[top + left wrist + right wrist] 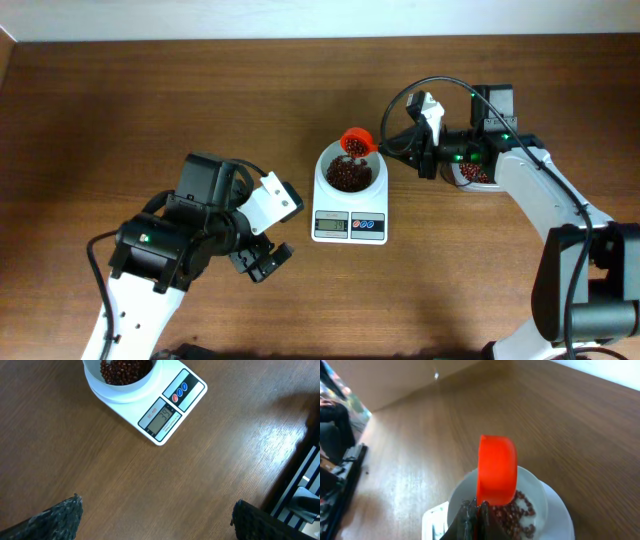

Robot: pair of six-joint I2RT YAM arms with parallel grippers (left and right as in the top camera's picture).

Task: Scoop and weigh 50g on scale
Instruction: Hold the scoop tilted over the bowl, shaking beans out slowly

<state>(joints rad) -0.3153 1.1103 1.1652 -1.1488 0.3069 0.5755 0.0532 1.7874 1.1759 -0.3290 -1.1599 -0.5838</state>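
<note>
Desk (150, 100): one
Arms: two; a left arm (160, 245) and a right arm (540, 185)
Left fingers (55, 517): two
Right fingers (467, 521): two, as far as the wrist view shows
Scale (349, 226): one
Display (161, 418): one
Buttons: three; two blue buttons (183, 387), one red button (175, 397)
Bowl (322, 170): one
Scoop (356, 143): one, orange
Beans (347, 176): too many and too small to count
Tub (478, 175): one, mostly hidden by the right arm
</note>
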